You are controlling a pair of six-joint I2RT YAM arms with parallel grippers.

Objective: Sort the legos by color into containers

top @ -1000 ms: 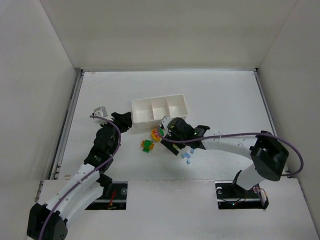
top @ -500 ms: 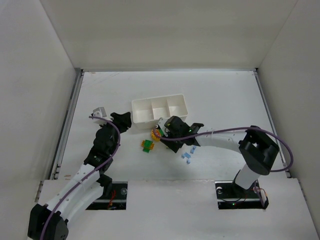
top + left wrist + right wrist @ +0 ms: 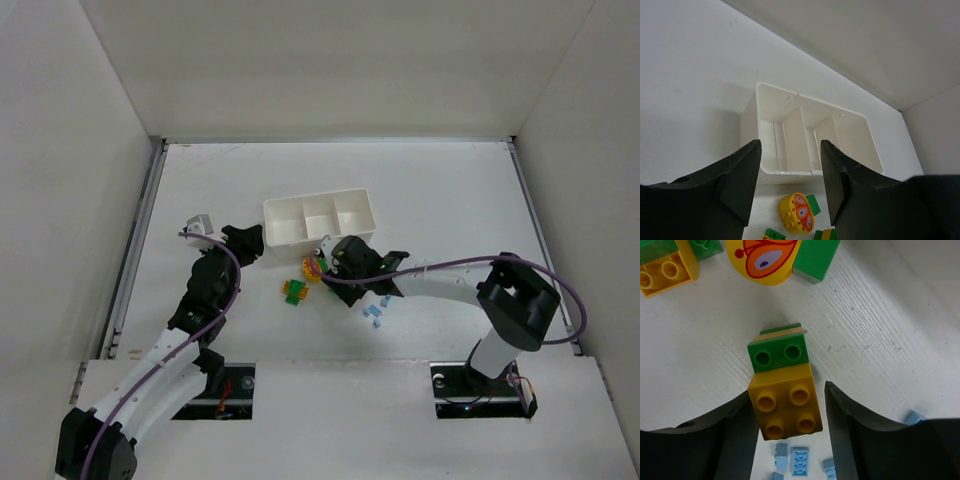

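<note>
A yellow-orange brick point(image 3: 787, 407) joined to a green brick point(image 3: 781, 354) stands on the table between the fingers of my right gripper point(image 3: 787, 390), whose jaws are part open around the yellow brick. In the top view, my right gripper point(image 3: 338, 270) sits just below the white three-compartment container point(image 3: 268, 222) and hides that cluster. A round yellow piece with a butterfly print point(image 3: 767, 260) lies just beyond it. My left gripper point(image 3: 790, 145) hangs open with nothing between its fingers, left of the container's point(image 3: 790, 172) near corner.
A green and yellow cluster point(image 3: 294, 291) lies left of my right gripper. Several pale blue bricks point(image 3: 374, 313) are scattered close under my right arm. White walls close in the table at the back and on both sides.
My right gripper's jaws have gone from wide open to part open around the yellow and green cluster, and the arm has shifted slightly left. The left arm has not moved.
</note>
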